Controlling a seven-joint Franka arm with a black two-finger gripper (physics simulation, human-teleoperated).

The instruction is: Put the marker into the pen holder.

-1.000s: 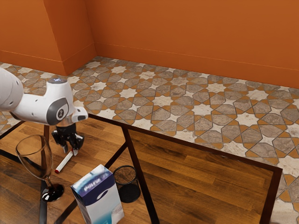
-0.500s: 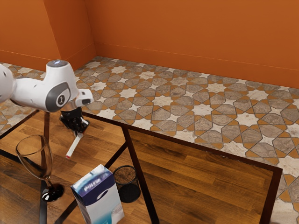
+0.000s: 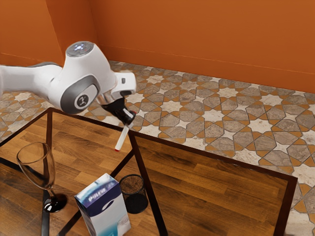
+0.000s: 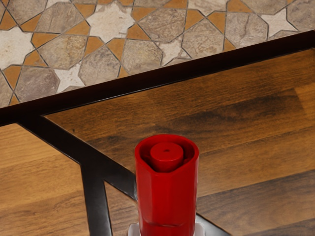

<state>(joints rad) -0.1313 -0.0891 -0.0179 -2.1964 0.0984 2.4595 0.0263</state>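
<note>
In the exterior view my gripper (image 3: 129, 124) is raised above the table's far edge, shut on the white marker (image 3: 122, 138). The marker slants down out of the fingers, its red tip lowest. The black mesh pen holder (image 3: 134, 200) stands upright on the table, below the gripper and nearer the camera, apart from the marker. In the wrist view the marker's red end (image 4: 167, 201) rises between the pale tips of my gripper (image 4: 166, 230).
A blue-and-white carton (image 3: 104, 209) stands right beside the pen holder, on its exterior-view left. Farther left is a wine glass (image 3: 40, 169). Dark frame bars (image 3: 147, 187) cross the wooden tabletop (image 3: 206, 182).
From low over the table, my gripper has lifted the marker and carried it toward the exterior view's right. The hand has tilted. Glass, carton and pen holder have kept their places.
</note>
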